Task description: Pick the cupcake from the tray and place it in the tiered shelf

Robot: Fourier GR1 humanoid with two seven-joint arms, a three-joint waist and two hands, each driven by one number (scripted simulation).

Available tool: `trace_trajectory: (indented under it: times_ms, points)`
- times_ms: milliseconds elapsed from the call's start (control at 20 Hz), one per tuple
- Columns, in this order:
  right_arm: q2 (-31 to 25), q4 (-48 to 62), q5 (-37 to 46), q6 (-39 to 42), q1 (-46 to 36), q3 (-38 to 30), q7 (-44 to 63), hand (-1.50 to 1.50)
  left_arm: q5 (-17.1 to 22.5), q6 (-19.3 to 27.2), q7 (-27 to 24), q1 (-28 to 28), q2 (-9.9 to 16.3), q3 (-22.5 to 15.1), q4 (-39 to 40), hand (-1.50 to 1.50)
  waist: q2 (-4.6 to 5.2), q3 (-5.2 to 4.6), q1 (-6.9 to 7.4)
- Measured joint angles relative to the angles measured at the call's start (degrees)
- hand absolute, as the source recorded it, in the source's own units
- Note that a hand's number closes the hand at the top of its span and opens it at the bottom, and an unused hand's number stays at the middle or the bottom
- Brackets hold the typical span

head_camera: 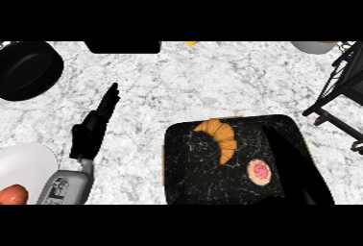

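The cupcake (260, 171) sits on the tray (186, 163) at five o'clock, beside a croissant (221, 136). The right hand (294, 161) reaches over the tray toward it; I cannot tell its fingers' state. The left hand (96, 126) rests with fingers straight at nine o'clock. Next comes closing round the cupcake, then carrying it to the tiered shelf (342, 91) at two o'clock.

On my feed the left hand (90, 129) is matte black, slim fingers tapering to narrow tips. Its forearm (65, 186) is a light grey casing with rounded edges and small dark markings near the wrist. The right hand (296, 163) reads as a plain black shape, no surface detail discernible.
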Motion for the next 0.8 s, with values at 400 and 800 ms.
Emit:
trace_trajectory:
  times_ms: [400, 800]
  points:
    - [1.45, 3.25, 1.85, -0.7, 2.17, -1.93, -4.19, -1.5, -0.16, -2.2, -1.87, 1.22, -0.29, 1.77, 0.45, 0.0, 0.01, 0.01, -0.04]
    - [2.73, 6.35, 2.83, -0.42, 3.21, -3.11, -8.37, -1.5, -2.35, -1.54, 0.1, 1.5, -2.32, 1.23, -1.15, 0.0, 0.01, 0.01, -0.03]
